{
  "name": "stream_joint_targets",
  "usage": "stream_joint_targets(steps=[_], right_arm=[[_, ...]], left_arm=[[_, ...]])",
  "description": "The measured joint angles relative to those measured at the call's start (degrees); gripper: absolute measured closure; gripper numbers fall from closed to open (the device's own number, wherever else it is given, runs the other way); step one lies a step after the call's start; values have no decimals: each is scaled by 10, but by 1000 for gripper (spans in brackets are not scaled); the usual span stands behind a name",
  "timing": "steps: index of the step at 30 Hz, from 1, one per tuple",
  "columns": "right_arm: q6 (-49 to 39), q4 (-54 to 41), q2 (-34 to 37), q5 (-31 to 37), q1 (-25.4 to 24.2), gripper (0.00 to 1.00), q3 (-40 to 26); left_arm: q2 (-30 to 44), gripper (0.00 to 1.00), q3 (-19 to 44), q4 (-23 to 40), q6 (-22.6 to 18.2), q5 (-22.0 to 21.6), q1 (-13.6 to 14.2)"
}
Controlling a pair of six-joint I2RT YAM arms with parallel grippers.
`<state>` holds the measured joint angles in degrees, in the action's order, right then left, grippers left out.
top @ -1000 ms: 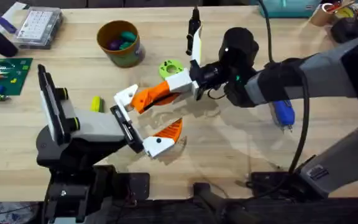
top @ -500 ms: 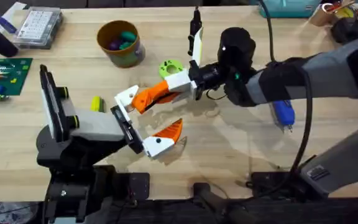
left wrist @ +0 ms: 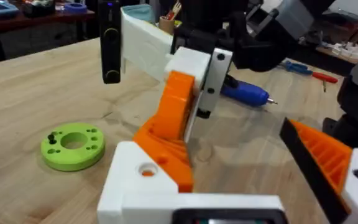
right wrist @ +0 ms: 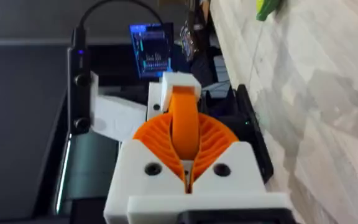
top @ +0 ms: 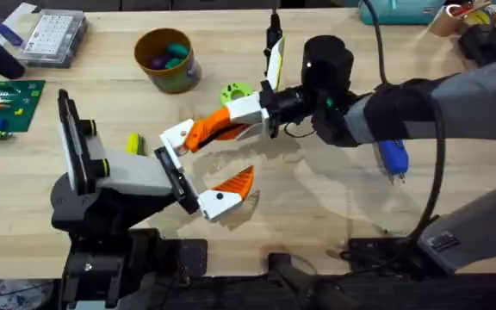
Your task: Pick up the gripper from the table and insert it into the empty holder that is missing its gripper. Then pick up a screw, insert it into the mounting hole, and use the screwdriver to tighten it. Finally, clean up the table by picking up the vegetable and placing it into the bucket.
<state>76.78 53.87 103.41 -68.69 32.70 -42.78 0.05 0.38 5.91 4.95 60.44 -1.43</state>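
Right pincer (top: 246,112) is clamped on the long orange finger (top: 213,127), holding it by the tapered end; the thick end sits in or against the white holder (top: 177,136) on the left arm. In the left wrist view the orange finger (left wrist: 174,124) runs down into the white block (left wrist: 135,180) and looks partly seated; whether it is fully home cannot be told.

Left pincer (top: 198,172): its own two fingers are spread wide, nothing between them. One is the white holder taking the orange part; the other is the twin block with the short orange tip (top: 235,182), well apart from the first.

Handling, as a judgement: the orange finger looks like stiff printed plastic, light, ribbed on the sides, so not slippery. Grip at the thin end works; the wide root could snap or bind if pushed in crooked. Should go in straight along the slot.

Still left to do:
- blue screwdriver (top: 392,158) lies on the tabletop (top: 317,207) on the right side, beside the right arm
- yellow vegetable (top: 132,143) on the tabletop near the left arm
- bucket (top: 165,60) stands toward the far edge, some coloured bits inside
- green disc (top: 236,91) near the right pincer

A small black screw can be made out on the green disc.
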Motion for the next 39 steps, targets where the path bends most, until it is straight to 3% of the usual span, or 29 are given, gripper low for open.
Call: stream_joint_targets(steps=[12, 26, 39], right_arm=[[-83, -200, -84, 85, 17, 981, -5], [-126, -191, -91, 168, 67, 981, -5], [-143, -188, -90, 174, 66, 981, -5]], left_arm=[[0, 13, 0, 2, 11, 17, 0], [0, 13, -1, -1, 16, -5, -7], [1, 13, -1, 3, 16, 1, -8]])
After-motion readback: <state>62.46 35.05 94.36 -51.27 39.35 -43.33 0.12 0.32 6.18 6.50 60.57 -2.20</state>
